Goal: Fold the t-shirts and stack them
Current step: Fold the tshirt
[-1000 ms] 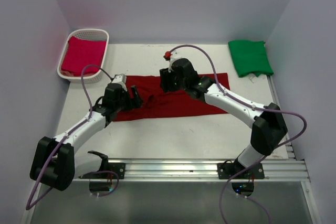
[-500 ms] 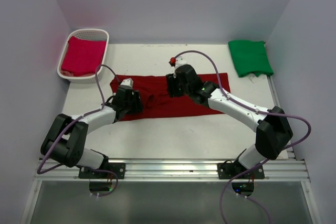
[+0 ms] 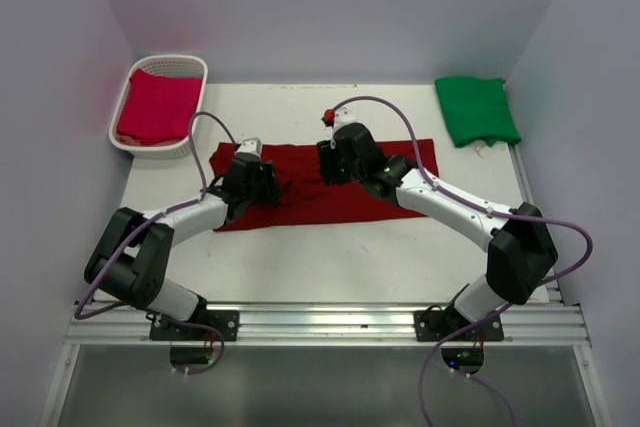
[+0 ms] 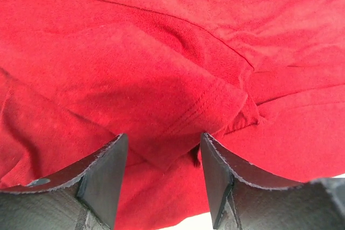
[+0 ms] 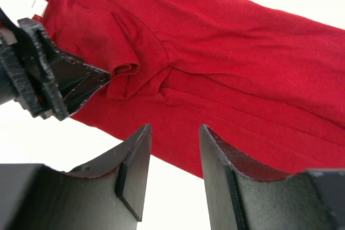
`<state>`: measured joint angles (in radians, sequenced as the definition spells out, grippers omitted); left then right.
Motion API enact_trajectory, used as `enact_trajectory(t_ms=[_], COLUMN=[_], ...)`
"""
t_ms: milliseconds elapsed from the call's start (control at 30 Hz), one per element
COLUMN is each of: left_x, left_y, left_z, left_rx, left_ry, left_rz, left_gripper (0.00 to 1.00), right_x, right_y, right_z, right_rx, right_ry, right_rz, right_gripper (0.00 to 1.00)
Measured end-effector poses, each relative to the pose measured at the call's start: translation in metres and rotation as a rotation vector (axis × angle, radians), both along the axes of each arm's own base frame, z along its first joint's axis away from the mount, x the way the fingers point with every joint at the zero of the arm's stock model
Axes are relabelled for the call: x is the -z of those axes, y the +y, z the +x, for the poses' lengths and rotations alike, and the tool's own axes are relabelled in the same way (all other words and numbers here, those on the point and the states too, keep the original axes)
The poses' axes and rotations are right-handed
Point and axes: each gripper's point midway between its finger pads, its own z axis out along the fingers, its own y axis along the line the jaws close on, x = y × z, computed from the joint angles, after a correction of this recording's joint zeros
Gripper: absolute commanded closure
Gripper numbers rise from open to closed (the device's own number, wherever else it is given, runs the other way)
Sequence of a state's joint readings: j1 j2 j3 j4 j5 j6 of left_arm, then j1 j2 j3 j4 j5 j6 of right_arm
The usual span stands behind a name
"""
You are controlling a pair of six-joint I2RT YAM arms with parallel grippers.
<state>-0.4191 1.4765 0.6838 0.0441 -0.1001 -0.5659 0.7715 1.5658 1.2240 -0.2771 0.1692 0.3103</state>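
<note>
A dark maroon t-shirt lies spread flat across the middle of the table. My left gripper is low on its left part, open, and its fingers straddle a folded sleeve hem without clamping it. My right gripper hangs over the shirt's middle, open and empty. In the right wrist view its gap looks down on the shirt's near edge. A folded bright green t-shirt lies at the back right. A pinkish crimson t-shirt rests folded in the basket.
The white lattice basket stands at the back left corner. Grey walls close in the table on three sides. A metal rail with both arm bases runs along the near edge. In the right wrist view the left gripper shows at the shirt's left end.
The left arm has reached forward and down onto the shirt's left part, and its jaws have narrowed. The right gripper has shifted a little to the right and narrowed slightly.
</note>
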Motion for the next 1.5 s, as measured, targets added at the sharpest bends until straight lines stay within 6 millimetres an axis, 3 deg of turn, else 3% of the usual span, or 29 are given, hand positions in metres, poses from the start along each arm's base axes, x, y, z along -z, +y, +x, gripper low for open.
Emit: enact_trajectory(t_ms=[233, 333, 467, 833, 1200, 1500], left_x=[0.014, 0.016, 0.015, 0.016, -0.045, -0.038], left_y=[-0.002, -0.003, -0.004, 0.002, 0.009, 0.030], left_z=[0.001, 0.001, 0.001, -0.007, 0.005, -0.009], left_rx=[0.003, 0.006, 0.010, 0.000, -0.046, -0.069], left_ry=[0.042, 0.049, 0.051, 0.088, 0.017, 0.101], left_rz=[0.018, 0.021, 0.023, 0.058, 0.109, 0.221], left_gripper=[0.53, 0.68, 0.80, 0.95, 0.91, 0.91], right_x=[0.000, 0.000, 0.002, 0.006, 0.008, 0.008], right_y=[-0.002, -0.004, -0.006, -0.009, -0.010, -0.011], right_z=[0.002, 0.003, 0.004, 0.003, 0.002, 0.003], right_rx=[0.006, 0.011, 0.015, 0.017, 0.017, 0.020], right_ry=[0.000, 0.000, 0.003, 0.011, 0.014, 0.016], right_rz=[-0.001, -0.001, -0.003, -0.008, -0.011, -0.010], right_gripper=[0.59, 0.59, 0.60, 0.62, 0.62, 0.63])
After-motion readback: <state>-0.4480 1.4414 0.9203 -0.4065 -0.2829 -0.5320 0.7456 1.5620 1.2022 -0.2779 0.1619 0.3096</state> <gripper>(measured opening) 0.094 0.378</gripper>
